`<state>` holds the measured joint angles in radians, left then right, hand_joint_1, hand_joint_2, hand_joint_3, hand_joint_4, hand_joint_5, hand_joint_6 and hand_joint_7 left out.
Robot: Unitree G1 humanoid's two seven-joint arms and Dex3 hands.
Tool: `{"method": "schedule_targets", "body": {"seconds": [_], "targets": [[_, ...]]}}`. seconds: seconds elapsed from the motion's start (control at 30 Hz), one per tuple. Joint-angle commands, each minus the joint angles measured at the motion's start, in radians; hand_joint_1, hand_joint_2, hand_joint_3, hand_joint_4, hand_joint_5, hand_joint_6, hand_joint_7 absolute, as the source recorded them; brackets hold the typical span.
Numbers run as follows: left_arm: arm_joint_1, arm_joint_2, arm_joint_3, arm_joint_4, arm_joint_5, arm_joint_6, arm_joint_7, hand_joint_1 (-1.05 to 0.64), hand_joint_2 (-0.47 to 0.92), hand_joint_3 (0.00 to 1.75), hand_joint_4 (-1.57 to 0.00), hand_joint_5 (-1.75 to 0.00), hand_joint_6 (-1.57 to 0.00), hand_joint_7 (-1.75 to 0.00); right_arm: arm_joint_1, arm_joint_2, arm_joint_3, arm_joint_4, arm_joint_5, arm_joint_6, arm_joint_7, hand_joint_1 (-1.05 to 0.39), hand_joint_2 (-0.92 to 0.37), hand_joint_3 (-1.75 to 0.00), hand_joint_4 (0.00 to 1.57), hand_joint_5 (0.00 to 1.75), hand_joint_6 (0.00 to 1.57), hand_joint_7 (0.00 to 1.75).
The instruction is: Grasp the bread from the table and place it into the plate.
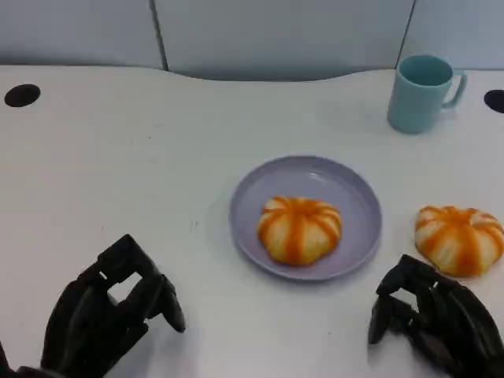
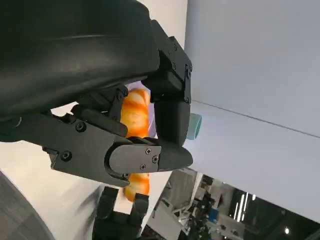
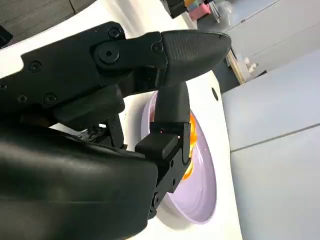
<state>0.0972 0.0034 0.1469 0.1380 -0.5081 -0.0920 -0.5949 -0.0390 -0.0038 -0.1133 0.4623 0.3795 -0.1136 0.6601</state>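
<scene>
Round, orange-striped glossy bread sits in the smooth lavender plate; both hands' fingers curl empty.

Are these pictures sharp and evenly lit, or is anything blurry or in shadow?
Head view: soft, even light, faint shadows under the plate and both buns, slightly soft focus. Left wrist view: left hand sharp, the bun behind blurred. Right wrist view: right hand dark, background room out of focus.
</scene>
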Motion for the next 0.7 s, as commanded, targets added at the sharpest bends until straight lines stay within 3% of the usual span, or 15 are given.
{"method": "schedule_targets", "body": {"seconds": [0.03, 0.3, 0.7], "targets": [[0.018, 0.012, 0.010, 0.022, 0.009, -0.003, 0.002, -0.52, 0.92, 0.36, -0.80, -1.75, -0.55, -1.75, 0.005, -0.024, -0.014, -0.010, -0.001, -0.006, -0.007, -0.56, -0.92, -0.35, 0.62, 1.73, 0.62, 1.38], [-0.012, 0.010, 0.018, 0.128, 0.021, -0.084, -0.034, -0.54, 0.92, 0.34, -0.81, -1.75, -0.56, -1.75, 0.001, -0.031, -0.021, 0.003, 0.006, -0.012, 0.000, -0.57, -0.92, -0.33, 0.61, 1.74, 0.61, 1.39], [-0.047, 0.006, 0.014, 0.186, 0.026, -0.078, -0.036, -0.53, 0.92, 0.31, -0.82, -1.75, -0.58, -1.75, -0.064, -0.044, -0.060, 0.157, 0.005, -0.096, 0.046, -0.55, -0.92, -0.37, 0.66, 1.75, 0.58, 1.48]]}}
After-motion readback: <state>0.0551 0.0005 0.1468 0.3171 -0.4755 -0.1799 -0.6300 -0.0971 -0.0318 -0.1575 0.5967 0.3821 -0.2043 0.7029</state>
